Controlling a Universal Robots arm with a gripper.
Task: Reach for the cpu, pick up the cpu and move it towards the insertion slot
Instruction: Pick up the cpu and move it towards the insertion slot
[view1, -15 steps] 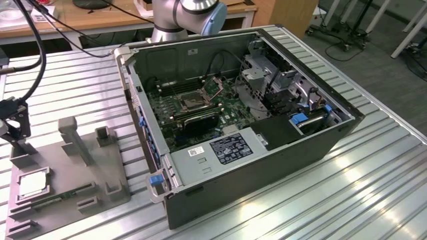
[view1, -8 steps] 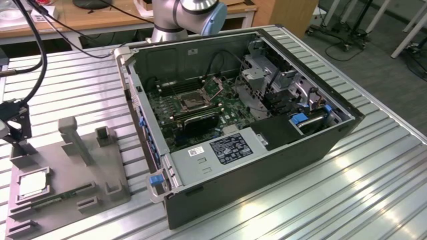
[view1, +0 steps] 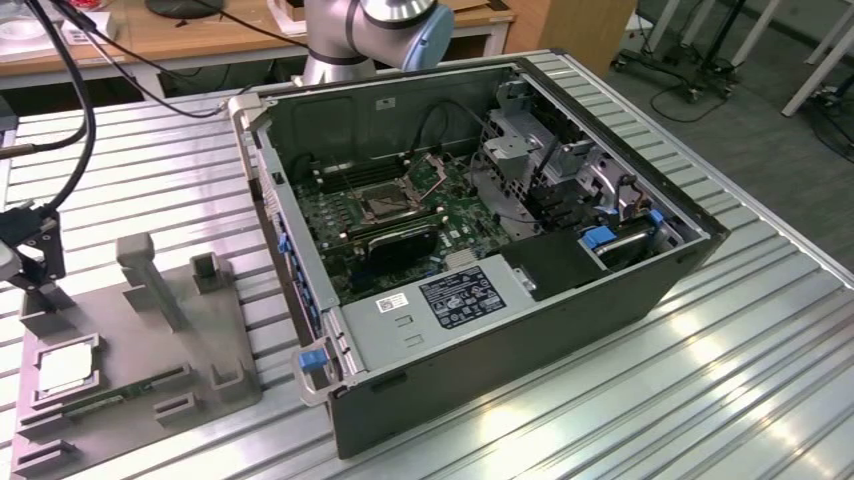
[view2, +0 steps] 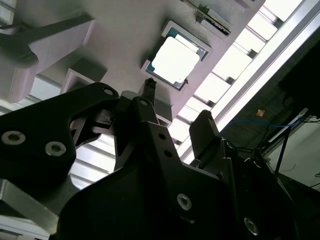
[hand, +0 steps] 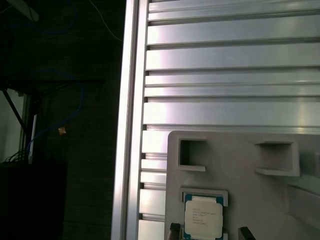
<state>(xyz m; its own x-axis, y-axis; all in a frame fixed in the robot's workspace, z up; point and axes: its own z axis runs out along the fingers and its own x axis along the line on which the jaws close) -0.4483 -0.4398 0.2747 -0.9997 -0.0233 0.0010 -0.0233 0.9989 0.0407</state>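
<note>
The cpu is a thin square chip with a pale silvery top, lying flat in a square recess of the grey plastic tray at the exterior view's left. My gripper hangs just above that end of the tray, a little short of the chip. In the first wrist view the cpu lies between and beyond two dark fingertips that stand wider apart than the chip. The second wrist view shows the cpu past my open gripper. The insertion slot sits on the green board inside the open computer case.
The black computer case lies open on the ribbed metal table. A green memory stick rests in the tray beside the chip. Upright grey posts rise from the tray. Black cables hang at the left.
</note>
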